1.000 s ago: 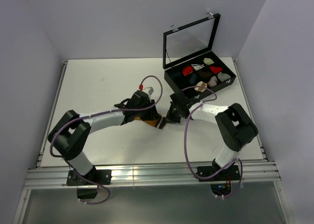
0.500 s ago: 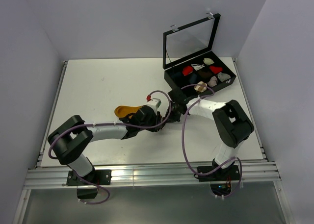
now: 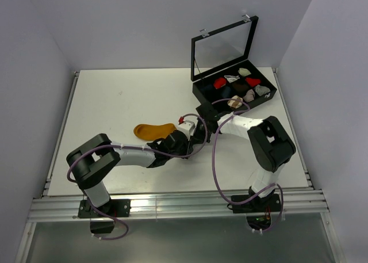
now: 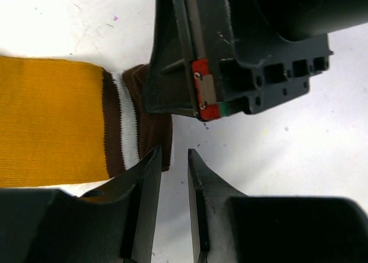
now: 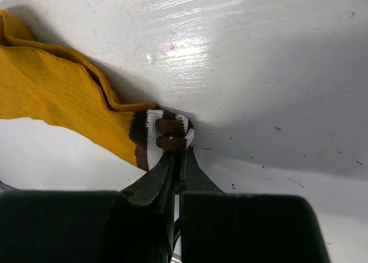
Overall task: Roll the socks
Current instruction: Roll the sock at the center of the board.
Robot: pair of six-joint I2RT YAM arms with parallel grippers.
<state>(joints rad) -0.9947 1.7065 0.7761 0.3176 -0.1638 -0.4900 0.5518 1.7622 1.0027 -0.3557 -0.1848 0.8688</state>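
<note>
A mustard-orange sock (image 3: 152, 129) lies flat on the white table, its brown, white-striped cuff (image 5: 167, 130) pointing right. My right gripper (image 5: 179, 153) is shut on the bunched end of that cuff, low on the table. In the left wrist view the sock (image 4: 52, 125) runs in from the left, and its cuff (image 4: 129, 122) ends under the right gripper's dark body (image 4: 230, 56). My left gripper (image 4: 174, 159) stands just beside the cuff's edge. Its jaws are a narrow gap apart, with the cuff's brown corner showing between them. From above, both grippers meet near the table's middle (image 3: 191, 139).
An open black box (image 3: 202, 94) with a raised glass lid stands at the back right, holding several small sock bundles in red, white, pink and grey. Purple cables loop over both arms. White walls enclose the table on three sides.
My left arm has swung right, uncovering the mustard sock, and its gripper now sits by the cuff next to the right gripper. The right gripper has kept its hold.
</note>
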